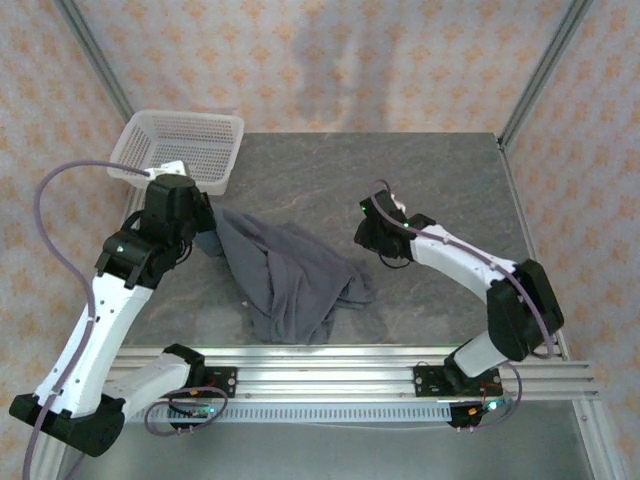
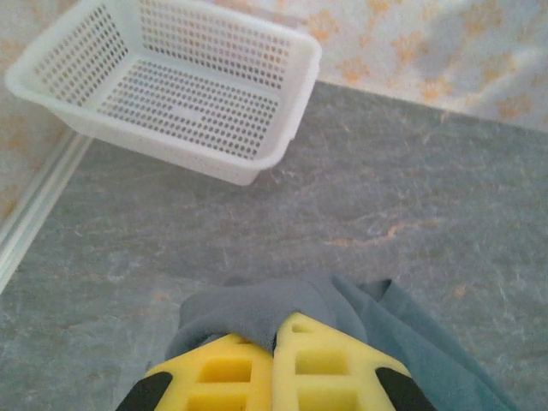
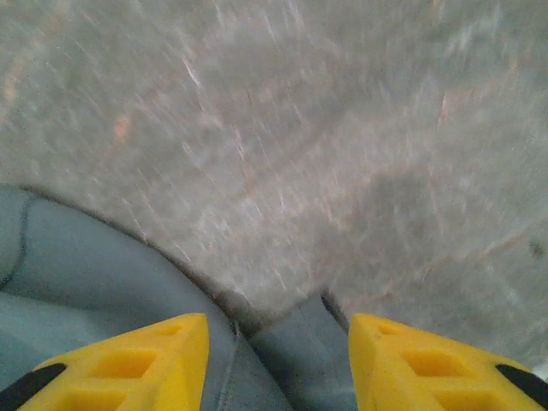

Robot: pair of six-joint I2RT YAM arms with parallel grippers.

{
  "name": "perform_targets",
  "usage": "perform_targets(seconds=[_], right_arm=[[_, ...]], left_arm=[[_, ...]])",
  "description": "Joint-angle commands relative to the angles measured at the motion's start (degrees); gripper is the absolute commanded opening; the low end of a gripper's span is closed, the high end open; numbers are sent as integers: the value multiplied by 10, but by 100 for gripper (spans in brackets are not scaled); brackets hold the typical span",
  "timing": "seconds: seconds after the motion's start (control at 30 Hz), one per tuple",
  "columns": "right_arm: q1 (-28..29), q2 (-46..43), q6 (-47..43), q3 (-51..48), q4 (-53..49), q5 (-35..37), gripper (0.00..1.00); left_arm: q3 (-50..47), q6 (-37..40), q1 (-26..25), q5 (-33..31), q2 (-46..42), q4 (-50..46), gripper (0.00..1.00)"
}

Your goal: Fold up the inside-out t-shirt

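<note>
Top external view: nearest the arm bases, the t-shirt (image 1: 295,285) lies bunched and wrinkled in the lower middle of the table (image 1: 420,170), with one corner drawn out toward the upper left. That corner runs to the left gripper (image 2: 276,342). In the left wrist view its yellow fingers (image 2: 330,368) are pressed together on a fold of grey cloth. Right of the heap, the right gripper (image 1: 372,232) hangs just off the t-shirt's edge. Its wrist view is blurred, but its fingers stand apart with a tongue of cloth lying between them, seemingly not clamped. Farther back, in the upper left, a white basket (image 1: 228,150) sits apart from the t-shirt. The step in hand looks like spreading the t-shirt flat before any fold. Next, the right gripper likely needs to close on that near edge and pull away from the left gripper, so that the cloth opens out.
</note>
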Motion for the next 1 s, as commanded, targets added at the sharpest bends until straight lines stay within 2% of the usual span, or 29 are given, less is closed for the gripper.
perform_targets(seconds=[0.0, 0.13, 0.33, 0.5, 0.8, 0.9, 0.97], right_arm=[[1, 25, 84, 8, -38, -68, 47], [14, 57, 128, 9, -37, -78, 47], [31, 113, 124, 35, -68, -68, 50], [47, 140, 131, 66, -117, -25, 65], [48, 182, 177, 56, -105, -8, 65], [43, 183, 213, 27, -62, -19, 65], [39, 185, 232, 10, -31, -36, 62]], left_arm=[[-21, 9, 5, 18, -10, 12, 0], [-43, 6, 5, 11, -18, 14, 0], [-47, 12, 5, 6, -21, 14, 0], [-55, 12, 5, 3, -21, 16, 0], [-59, 12, 6, 4, -21, 21, 0], [-62, 12, 6, 5, -25, 22, 0], [-64, 12, 6, 4, -26, 23, 0]])
